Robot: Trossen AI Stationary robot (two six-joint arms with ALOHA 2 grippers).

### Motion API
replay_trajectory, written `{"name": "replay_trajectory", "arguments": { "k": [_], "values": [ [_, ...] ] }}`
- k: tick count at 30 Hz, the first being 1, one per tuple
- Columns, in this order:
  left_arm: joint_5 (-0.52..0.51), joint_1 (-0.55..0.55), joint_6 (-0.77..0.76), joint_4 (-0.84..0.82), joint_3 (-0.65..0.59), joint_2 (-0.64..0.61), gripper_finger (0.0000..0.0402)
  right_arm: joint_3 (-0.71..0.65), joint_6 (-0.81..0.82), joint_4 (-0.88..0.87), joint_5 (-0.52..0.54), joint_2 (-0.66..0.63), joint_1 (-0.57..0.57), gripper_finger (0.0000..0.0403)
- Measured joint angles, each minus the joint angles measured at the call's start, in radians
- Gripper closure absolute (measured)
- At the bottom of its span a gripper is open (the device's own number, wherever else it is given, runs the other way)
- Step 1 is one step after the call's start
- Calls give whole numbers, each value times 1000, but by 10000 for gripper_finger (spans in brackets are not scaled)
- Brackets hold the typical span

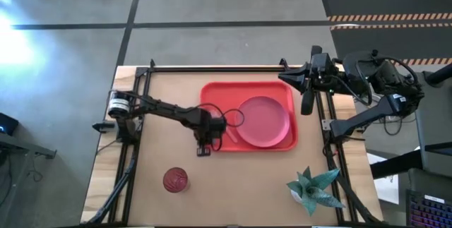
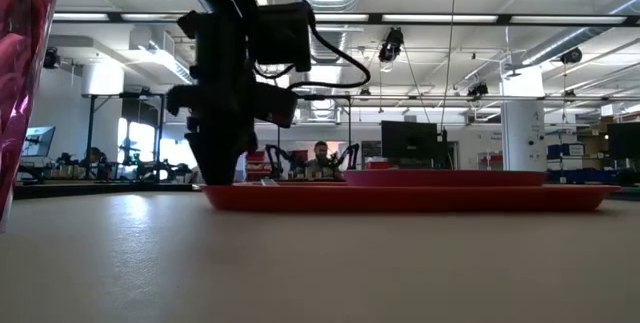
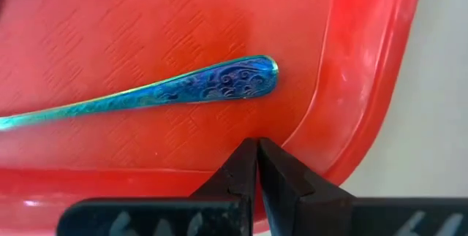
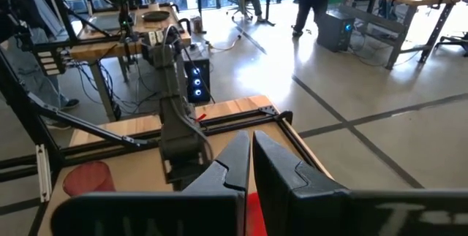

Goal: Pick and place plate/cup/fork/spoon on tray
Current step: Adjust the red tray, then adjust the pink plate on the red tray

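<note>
**Left arm poised over tray corner, fingers pressed together**

The table [image 1: 148, 186] fills the lower centre of the high view, with the red tray [image 1: 212, 94] lying at the centre of the frame. The pinkish plate [image 1: 263, 121] sits inside the tray, on its right half. The left arm reaches in from the left edge of the frame, and its left gripper [image 1: 203, 150] hangs at the tray's lower-left corner; in the left wrist view its fingers [image 3: 241, 170] are pressed together, holding nothing, just above the tray's rim. The right arm waits at the upper right of the high view, its right gripper [image 1: 307, 106] just beyond the tray's right edge, fingers likewise pressed together and empty. A green plant-like ornament [image 1: 312, 189] stands at the lower right. The cup [image 1: 175, 180] stands alone on the table at the lower left, well apart from the tray. The bluish spoon [image 3: 146, 96] lies flat inside the tray near the corner. The fork cannot be made out.
</note>
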Motion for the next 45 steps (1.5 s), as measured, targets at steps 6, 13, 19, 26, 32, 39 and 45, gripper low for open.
{"name": "replay_trajectory", "arguments": {
  "k": [6,13,19,26,32,39,45],
  "values": [
    [35,-83,-55,-18,-1,0,401,0,-1,0,0,0,0,394],
    [33,-113,-55,-20,-2,-4,401,0,-7,0,0,0,0,394],
    [-140,-114,-5,-21,31,-99,401,0,-8,-2,-1,0,0,394],
    [-370,-112,1,1,113,-359,401,0,-10,-17,-73,5,0,394],
    [-531,-111,6,76,134,-607,401,0,-10,-77,-71,45,-1,394],
    [-673,-118,10,75,129,-783,401,-4,267,-458,-58,138,-1,394],
    [-690,-118,62,64,129,-808,402,-94,487,-694,-77,263,-1,394]
  ]
}}
